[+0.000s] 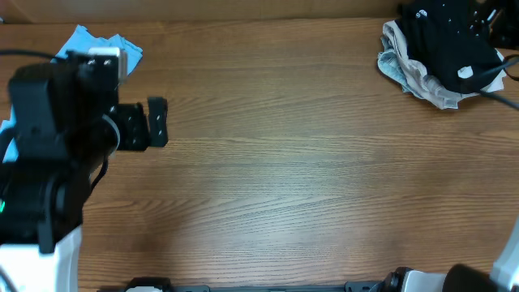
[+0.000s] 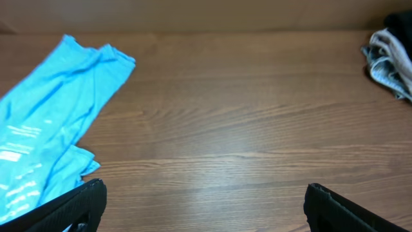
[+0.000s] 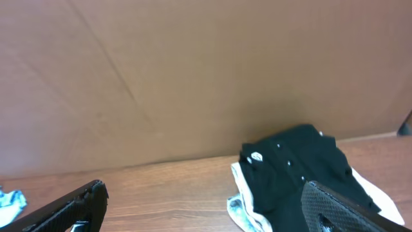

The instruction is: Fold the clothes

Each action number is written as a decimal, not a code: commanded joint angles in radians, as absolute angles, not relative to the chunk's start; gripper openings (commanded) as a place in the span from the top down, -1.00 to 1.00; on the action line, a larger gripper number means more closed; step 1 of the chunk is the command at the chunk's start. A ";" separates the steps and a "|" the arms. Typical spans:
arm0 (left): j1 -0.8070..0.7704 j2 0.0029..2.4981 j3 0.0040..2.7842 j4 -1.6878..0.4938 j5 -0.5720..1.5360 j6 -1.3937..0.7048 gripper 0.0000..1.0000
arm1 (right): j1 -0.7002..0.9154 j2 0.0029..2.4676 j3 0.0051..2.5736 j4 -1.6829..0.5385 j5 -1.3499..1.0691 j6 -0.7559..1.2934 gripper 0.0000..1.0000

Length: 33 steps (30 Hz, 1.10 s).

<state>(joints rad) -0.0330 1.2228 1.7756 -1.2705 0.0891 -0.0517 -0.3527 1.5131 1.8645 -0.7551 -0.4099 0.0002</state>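
At the far right corner of the brown wooden table lies the large black fabric garment, crumpled in a heap on pale grey-white cloth, with a small white mark showing. A light blue fabric garment lies rumpled at the far left. Nothing is spread or folded yet, so fetching a piece looks like the step in hand. Both the left hand and the right hand have fingers wide apart, holding nothing. Next, the right hand should pinch only the black top layer and draw it toward the bare middle.
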 commanded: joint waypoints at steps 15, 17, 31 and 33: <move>-0.033 1.217 1.787 -1.286 0.070 -0.037 -0.99 | -0.348 1.363 1.868 -0.844 -0.439 -0.001 -1.00; -0.033 1.230 1.787 -1.286 0.070 -0.037 -0.99 | -0.348 1.363 1.868 -0.845 -0.440 -0.001 -1.00; -0.033 1.358 1.787 -1.286 0.070 -0.037 -0.99 | -0.348 1.365 1.868 -0.971 -0.472 -0.001 -1.00; -0.033 1.379 1.787 -1.286 0.070 -0.037 -1.00 | -0.348 1.363 1.868 -0.971 -0.477 -0.001 -1.00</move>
